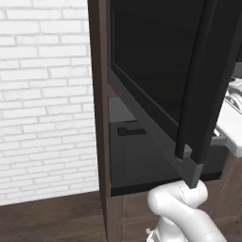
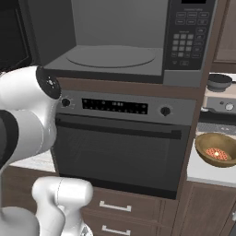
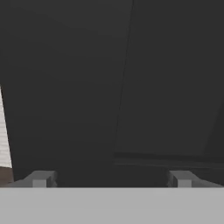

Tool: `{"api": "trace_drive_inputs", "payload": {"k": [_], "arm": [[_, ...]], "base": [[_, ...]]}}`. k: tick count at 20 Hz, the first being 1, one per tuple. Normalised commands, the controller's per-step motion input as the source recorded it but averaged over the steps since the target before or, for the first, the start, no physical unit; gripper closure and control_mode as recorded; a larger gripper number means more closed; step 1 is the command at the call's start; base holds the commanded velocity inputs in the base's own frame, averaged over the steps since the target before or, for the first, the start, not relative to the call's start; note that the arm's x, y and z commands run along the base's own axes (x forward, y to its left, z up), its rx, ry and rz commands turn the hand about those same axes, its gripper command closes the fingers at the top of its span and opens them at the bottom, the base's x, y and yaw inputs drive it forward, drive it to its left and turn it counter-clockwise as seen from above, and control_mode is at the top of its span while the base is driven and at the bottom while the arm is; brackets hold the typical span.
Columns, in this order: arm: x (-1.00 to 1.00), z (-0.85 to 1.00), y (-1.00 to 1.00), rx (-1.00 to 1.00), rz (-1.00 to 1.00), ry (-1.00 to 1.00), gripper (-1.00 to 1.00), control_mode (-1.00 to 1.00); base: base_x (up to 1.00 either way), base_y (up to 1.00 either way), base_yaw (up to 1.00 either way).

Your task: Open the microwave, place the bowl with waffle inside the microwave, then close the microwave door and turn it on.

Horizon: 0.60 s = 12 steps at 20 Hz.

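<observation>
The microwave [image 2: 115, 41] stands open, its grey cavity and round turntable [image 2: 110, 56] bare, with the keypad panel [image 2: 186, 34] on its right. Its door [image 1: 156, 66], a dark glass panel in a grey frame, is swung far out to the left; its edge also shows as the door [image 2: 11, 39] in the right base view. A brown bowl [image 2: 215, 150] with the waffle [image 2: 217, 154] inside rests on the white counter to the right. My gripper [image 3: 111, 179] is open with nothing between its fingertips [image 3: 41, 179], facing a dark surface close ahead.
The oven [image 2: 120, 152] with round knobs and a bar handle sits under the microwave, drawers below it. A dark pan [image 2: 219, 82] lies on the stove at the right. A white brick wall [image 1: 45, 94] stands left of the brown cabinet [image 1: 98, 118].
</observation>
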Motion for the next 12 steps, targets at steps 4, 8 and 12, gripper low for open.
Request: {"api": "trace_drive_inputs", "payload": {"k": [4, 8, 12], "arm": [[-0.02, 0.00, -1.00, -0.01, -0.34, 0.03, -1.00, -1.00], [0.00, -0.01, -1.00, 0.00, -0.53, 0.12, -1.00, -1.00], [0.01, -0.16, -1.00, 0.00, -0.51, 0.12, -1.00, -1.00]], "base": [[0.00, 0.00, 0.00], [0.00, 0.00, 0.00], [0.00, 0.00, 0.00]]}}
